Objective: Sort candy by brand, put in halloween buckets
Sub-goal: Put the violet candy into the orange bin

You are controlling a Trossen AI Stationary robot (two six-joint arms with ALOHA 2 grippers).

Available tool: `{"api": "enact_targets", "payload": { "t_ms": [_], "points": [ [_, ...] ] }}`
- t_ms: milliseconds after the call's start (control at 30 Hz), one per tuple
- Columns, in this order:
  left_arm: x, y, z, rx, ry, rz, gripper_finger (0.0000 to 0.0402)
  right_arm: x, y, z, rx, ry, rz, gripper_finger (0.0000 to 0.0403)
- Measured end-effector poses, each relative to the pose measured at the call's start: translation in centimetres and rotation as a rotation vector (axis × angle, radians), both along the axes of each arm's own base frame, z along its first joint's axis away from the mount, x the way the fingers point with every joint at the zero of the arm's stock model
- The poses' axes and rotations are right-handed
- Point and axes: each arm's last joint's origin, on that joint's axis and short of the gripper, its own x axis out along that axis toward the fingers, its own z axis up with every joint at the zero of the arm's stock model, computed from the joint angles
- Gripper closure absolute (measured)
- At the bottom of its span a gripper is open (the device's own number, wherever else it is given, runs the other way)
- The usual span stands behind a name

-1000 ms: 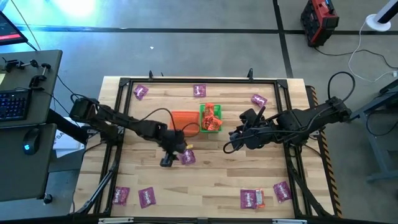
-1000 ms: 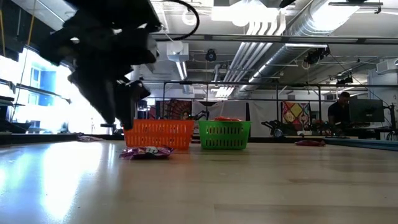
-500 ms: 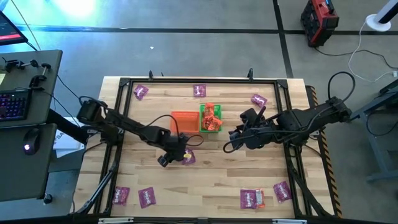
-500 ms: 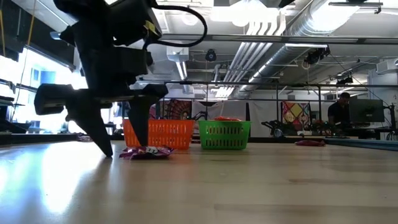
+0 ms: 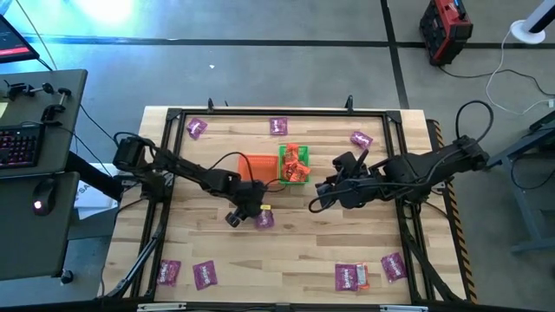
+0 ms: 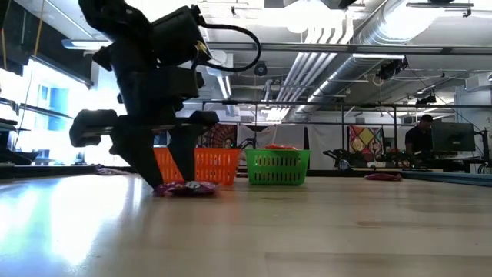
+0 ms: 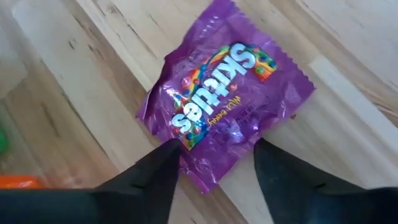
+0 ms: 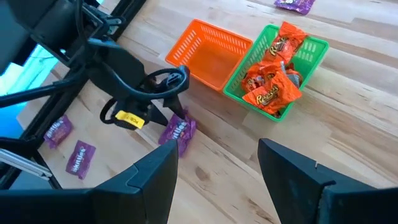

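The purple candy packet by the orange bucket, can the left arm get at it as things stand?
Probably yes. The left tool is open, its fingers either side of the purple packet, which lies flat on the bare table with nothing on top of it.

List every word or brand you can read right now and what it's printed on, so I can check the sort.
"Skittles": on the purple packet on the table between the open fingers of the left hand.
"Reese's": on the orange packets in the green bucket.
Small print under the Skittles logo: too blurred to read.
Purple packets elsewhere on the table: print too small to read.
Yellow tag on the left arm: unreadable.
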Motion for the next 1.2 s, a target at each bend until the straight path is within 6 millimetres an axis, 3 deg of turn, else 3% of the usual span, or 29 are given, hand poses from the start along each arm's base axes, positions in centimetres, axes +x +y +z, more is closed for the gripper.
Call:
{"api": "enact_targets", "payload": {
  "t_ms": [200, 367, 467, 633, 867, 1000, 1100, 1200],
  "points": [
    [0.0, 0.1, -0.7, -0.030, 0.034, -0.002, 0.0284, 0.8, 0.4, -0.8, 0.017, 0.031, 0.019, 0.0187],
    [0.1, 0.0, -0.8, -0.057, 0.034, 0.055, 0.0381, 1.5, 0.8, -1.6, 0.033, 0.068, 0.037, 0.0187],
    [0.1, 0.1, -0.3, -0.079, 0.019, 0.132, 0.0393, 1.7, 0.9, -1.8, 0.031, 0.072, 0.037, 0.0187],
    [-0.5, 0.3, 2.0, -0.113, -0.001, 0.253, 0.0400, 1.6, 0.8, -1.6, 0.023, 0.064, 0.034, 0.0187],
    [-2.6, -0.4, 9.8, -0.271, -0.239, 0.281, 0.0401, 1.6, 0.8, -1.3, -0.022, 0.060, 0.086, 0.0187],
    [-4.5, 0.3, 13.9, -0.209, -0.442, 0.378, 0.0401, 1.6, 0.7, -1.3, -0.061, 0.050, 0.071, 0.0187],
    [-5.3, 1.8, 14.8, -0.143, -0.477, 0.478, 0.0401, 1.7, 0.4, -1.2, -0.087, 0.036, 0.041, 0.0187],
    [-5.6, 3.6, 14.1, -0.113, -0.409, 0.565, 0.0401, 1.9, -0.1, -1.2, -0.096, 0.034, 0.020, 0.0187]
  ]
}}
